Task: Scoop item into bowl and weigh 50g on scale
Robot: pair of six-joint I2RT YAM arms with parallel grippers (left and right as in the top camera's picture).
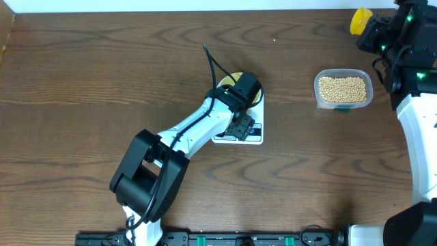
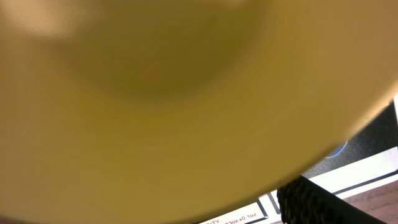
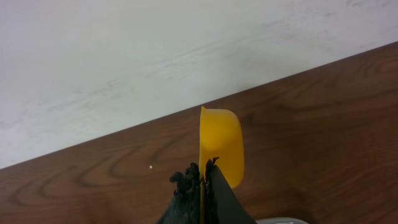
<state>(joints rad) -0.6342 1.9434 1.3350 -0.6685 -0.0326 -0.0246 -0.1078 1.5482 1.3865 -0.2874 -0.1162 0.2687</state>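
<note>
— Where is the bowl [image 1: 234,76]?
— It seems to sit on the scale [image 1: 258,139], under the left gripper [image 1: 240,127]; those jaws are spread. The beans [image 1: 343,87] lie to the right in the tub [image 1: 317,92], nearer the right gripper [image 3: 202,180], which pinches the scoop [image 3: 221,146].

Bowl [image 1: 235,76] apparently on scale [image 1: 258,116]; beans [image 1: 343,88] right.

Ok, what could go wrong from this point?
The left arm hangs over the bowl and scale; any contact would likely skew the reading. The right tool pinches the scoop by its thin handle, so it might twist when digging into the beans.
</note>
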